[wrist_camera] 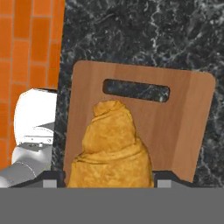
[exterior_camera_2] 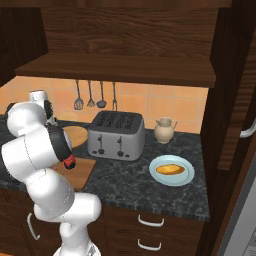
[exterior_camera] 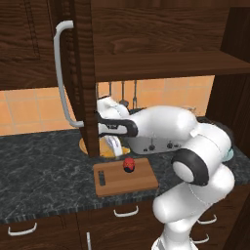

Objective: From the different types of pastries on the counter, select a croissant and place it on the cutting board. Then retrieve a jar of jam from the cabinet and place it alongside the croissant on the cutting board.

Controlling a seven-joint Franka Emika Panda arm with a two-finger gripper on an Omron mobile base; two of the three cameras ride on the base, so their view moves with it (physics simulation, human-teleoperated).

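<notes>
Wood cutting board (wrist_camera: 183,122) lies below my gripper (wrist_camera: 109,179). Fingers look clamped either side of croissant (wrist_camera: 111,144), held over board near slot end, not yet set down. Jar of jam (exterior_camera: 128,165) stands on board already. Judgement: only croissant placing left, beside jar.

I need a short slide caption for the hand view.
Croissant between the tool tips, above the cutting board on the dark counter.
</notes>
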